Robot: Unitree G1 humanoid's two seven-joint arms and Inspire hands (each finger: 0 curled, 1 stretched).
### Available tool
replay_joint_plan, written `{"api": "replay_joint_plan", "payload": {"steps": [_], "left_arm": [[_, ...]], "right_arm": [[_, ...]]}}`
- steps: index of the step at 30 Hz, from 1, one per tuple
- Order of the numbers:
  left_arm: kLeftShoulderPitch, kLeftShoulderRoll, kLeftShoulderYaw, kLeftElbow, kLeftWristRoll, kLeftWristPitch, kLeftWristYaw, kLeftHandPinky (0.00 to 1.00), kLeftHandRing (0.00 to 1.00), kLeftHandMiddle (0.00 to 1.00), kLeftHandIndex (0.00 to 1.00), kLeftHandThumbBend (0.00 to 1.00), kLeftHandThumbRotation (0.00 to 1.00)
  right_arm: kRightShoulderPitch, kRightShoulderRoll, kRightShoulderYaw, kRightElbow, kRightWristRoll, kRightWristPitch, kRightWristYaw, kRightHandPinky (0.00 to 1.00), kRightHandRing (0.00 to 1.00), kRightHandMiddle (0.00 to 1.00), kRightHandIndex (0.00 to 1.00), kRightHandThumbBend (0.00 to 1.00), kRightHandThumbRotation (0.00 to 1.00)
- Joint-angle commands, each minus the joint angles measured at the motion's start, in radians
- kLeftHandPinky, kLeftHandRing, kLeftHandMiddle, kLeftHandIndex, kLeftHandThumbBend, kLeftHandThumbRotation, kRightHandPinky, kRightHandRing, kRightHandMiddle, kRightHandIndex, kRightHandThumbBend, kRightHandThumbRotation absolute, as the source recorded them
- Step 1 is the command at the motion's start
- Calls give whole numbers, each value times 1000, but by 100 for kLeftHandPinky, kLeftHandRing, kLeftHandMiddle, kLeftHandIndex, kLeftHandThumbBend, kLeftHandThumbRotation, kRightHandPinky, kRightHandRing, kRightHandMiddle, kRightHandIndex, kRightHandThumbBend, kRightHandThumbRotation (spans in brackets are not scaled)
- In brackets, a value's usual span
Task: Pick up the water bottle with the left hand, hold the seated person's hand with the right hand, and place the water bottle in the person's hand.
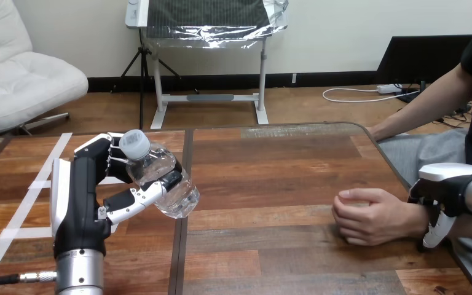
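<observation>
My left hand (80,209) is shut on a clear plastic water bottle (160,178) with a grey cap, holding it tilted above the left part of the table. The person's hand (369,215) rests on the table at the right, loosely curled, with nothing in it. My right hand (445,187) lies over the person's wrist at the right edge. Its thumb (433,232) curls down round the near side of the wrist.
The wooden table (270,172) has a dark seam running down its middle and white tape lines (21,215) at the left. The person's other arm (418,117) reaches down to the table's far right corner.
</observation>
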Motion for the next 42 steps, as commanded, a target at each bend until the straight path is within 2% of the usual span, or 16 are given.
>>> {"api": "replay_joint_plan", "payload": {"steps": [1,11,12,15,17,18,20,23,26,32,33,35,38,41,42], "left_arm": [[-63,21,18,-67,-19,-30,-1,43,42,44,51,63,0],[-60,19,26,-71,-23,-35,-8,41,41,44,50,63,0],[-58,19,27,-75,-25,-31,-11,40,41,44,50,63,0],[-56,15,29,-86,-28,-17,-17,41,41,44,50,63,0],[-54,12,30,-92,-28,-7,-18,42,41,44,50,63,0],[-54,12,31,-93,-25,-7,-18,42,41,44,50,63,0],[-53,13,32,-93,-21,-8,-17,42,41,44,50,63,0],[-53,12,33,-94,-19,-8,-16,43,42,44,50,64,0],[-53,12,34,-94,-22,-8,-18,43,42,44,51,64,0],[-56,11,33,-92,-23,-9,-17,43,42,44,50,64,0],[-56,11,33,-94,-22,-8,-17,43,42,44,50,64,0],[-55,11,33,-97,-19,-4,-16,43,42,44,50,64,0],[-55,9,32,-98,-19,-1,-17,43,42,44,50,64,0],[-57,12,32,-93,-21,-7,-19,43,42,44,50,64,0],[-58,12,32,-90,-23,-11,-19,43,42,44,50,64,0]], "right_arm": [[-15,36,41,48,-9,-23,-16,56,64,71,72,63,0],[-6,45,60,66,-17,-28,-54,57,66,72,72,64,0],[-6,48,61,66,-14,-21,-45,57,66,72,72,65,0],[-7,54,59,71,-3,-9,-31,60,68,75,74,64,0],[-7,58,58,77,4,-9,-34,63,70,76,76,64,0],[1,58,53,73,8,-9,-50,65,71,77,76,64,0],[10,57,48,66,13,-9,-70,64,71,76,76,67,0],[19,58,29,68,45,-24,-65,64,71,77,76,68,0],[15,60,40,79,43,-21,-60,64,72,77,77,68,0],[23,62,41,87,57,-40,-87,62,69,76,78,69,0],[22,67,42,89,56,-23,-88,61,69,76,79,69,0],[20,73,43,92,54,0,-89,59,68,76,76,69,0],[22,75,50,105,51,-11,-119,56,66,75,72,69,0],[34,78,27,112,82,-36,-159,55,65,73,66,69,0],[31,81,36,119,73,-27,-162,54,65,73,65,70,0]]}}
